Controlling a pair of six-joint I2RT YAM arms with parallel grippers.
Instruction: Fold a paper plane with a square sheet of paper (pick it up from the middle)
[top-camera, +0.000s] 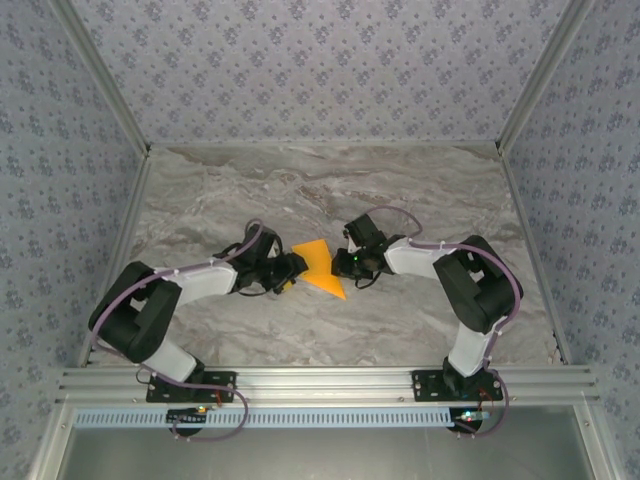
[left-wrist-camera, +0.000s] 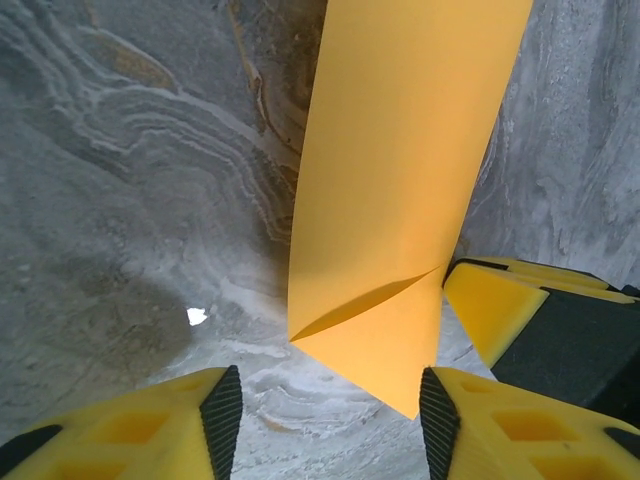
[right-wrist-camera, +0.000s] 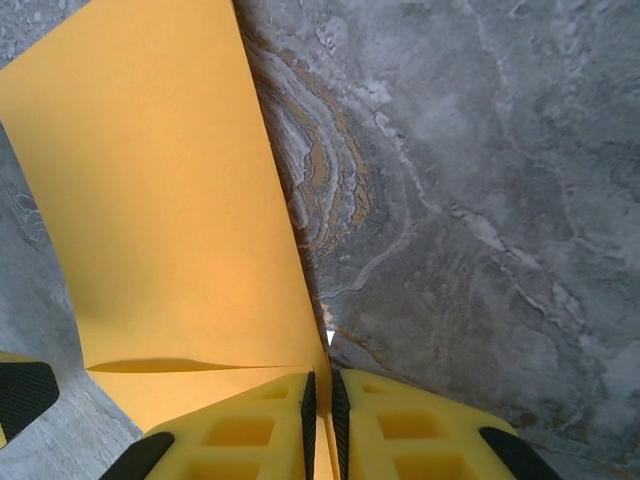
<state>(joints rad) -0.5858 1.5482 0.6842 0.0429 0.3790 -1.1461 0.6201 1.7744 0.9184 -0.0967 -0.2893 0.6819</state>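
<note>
Item: left arm (top-camera: 160, 310) and right arm (top-camera: 470, 290), a matched pair, each showing rounded black joint housings alternating with smooth white shells and each sitting on a black base plate (top-camera: 190, 384). A lilac cable (top-camera: 112, 305) is running along the outside of each arm in loose loops from the base to the wrist. The left gripper (left-wrist-camera: 330, 420) and right gripper (right-wrist-camera: 321, 420) are carrying blocky yellow fingers (left-wrist-camera: 130, 432) with moulded rectangular recesses, each finger wearing a black ribbed pad (left-wrist-camera: 222, 415) on its inner face.

Matt orange paper (left-wrist-camera: 400, 150), marble-look table (top-camera: 250, 190).
</note>
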